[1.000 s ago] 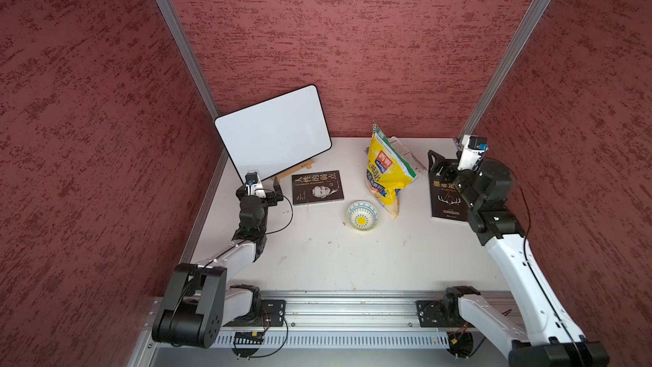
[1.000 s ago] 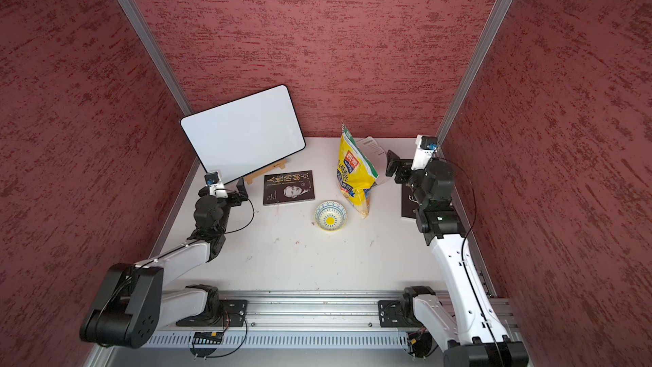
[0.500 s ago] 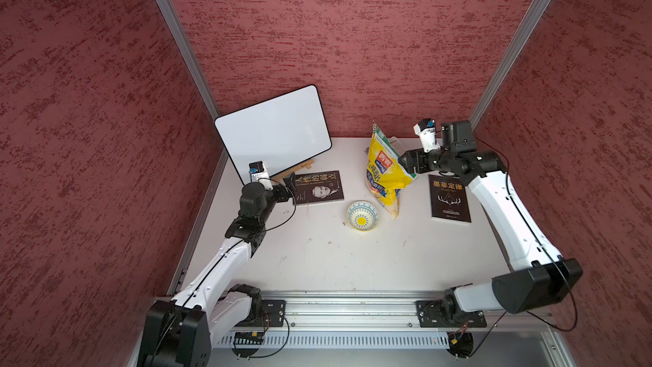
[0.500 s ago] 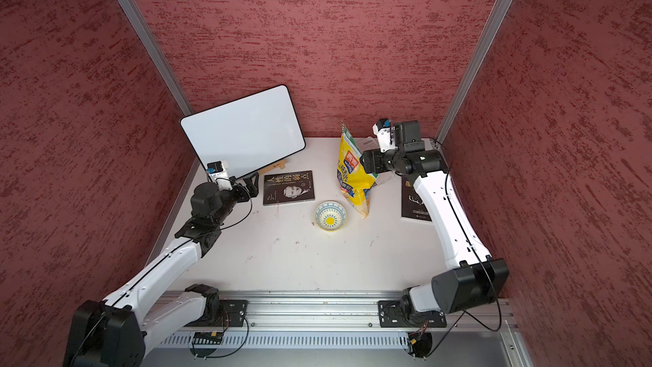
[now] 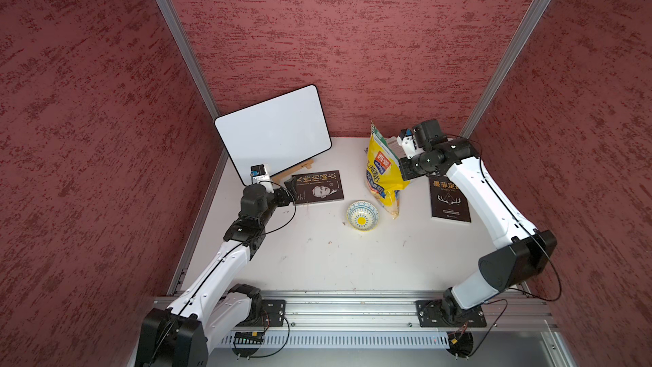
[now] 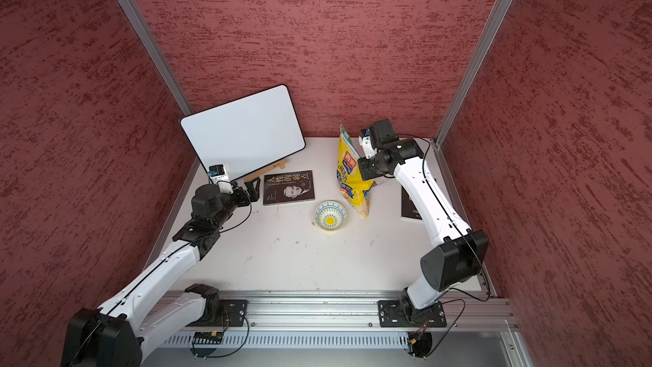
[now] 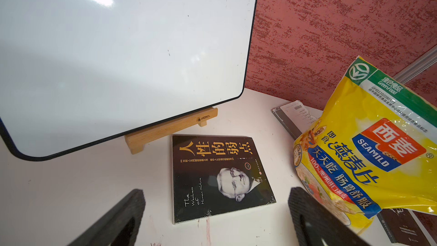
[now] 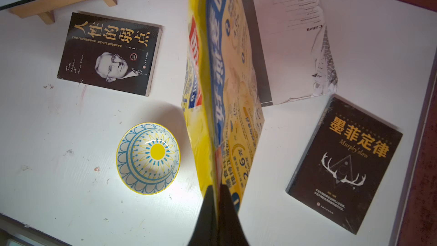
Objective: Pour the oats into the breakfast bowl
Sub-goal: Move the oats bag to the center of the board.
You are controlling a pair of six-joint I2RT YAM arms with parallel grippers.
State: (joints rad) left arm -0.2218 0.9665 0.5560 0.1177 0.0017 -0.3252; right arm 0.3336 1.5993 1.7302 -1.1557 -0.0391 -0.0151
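The yellow oat bag [image 5: 382, 171] [image 6: 348, 171] stands upright at the back of the table, green band on top; the oats inside are hidden. My right gripper [image 5: 403, 171] [image 6: 364, 169] is shut on the bag's right side edge, and in the right wrist view its black fingers [image 8: 208, 209] pinch the yellow film [image 8: 224, 79]. The breakfast bowl [image 5: 362, 215] [image 6: 330, 215] [image 8: 148, 158] sits empty just in front-left of the bag. My left gripper [image 5: 290, 186] [image 7: 215, 191] is open, well above the table beside a dark book, well left of the bag [image 7: 369, 152].
A whiteboard [image 5: 273, 132] leans on a wooden stand at the back left. A dark book [image 5: 319, 187] lies in front of it. Another dark book [image 5: 450, 199] lies right of the bag, under my right arm. A flat paper packet [image 8: 290, 36] lies behind the bag.
My right arm swung in from the right to the bag and its jaws closed on the bag's edge. My left arm moved right toward the dark book, still open.
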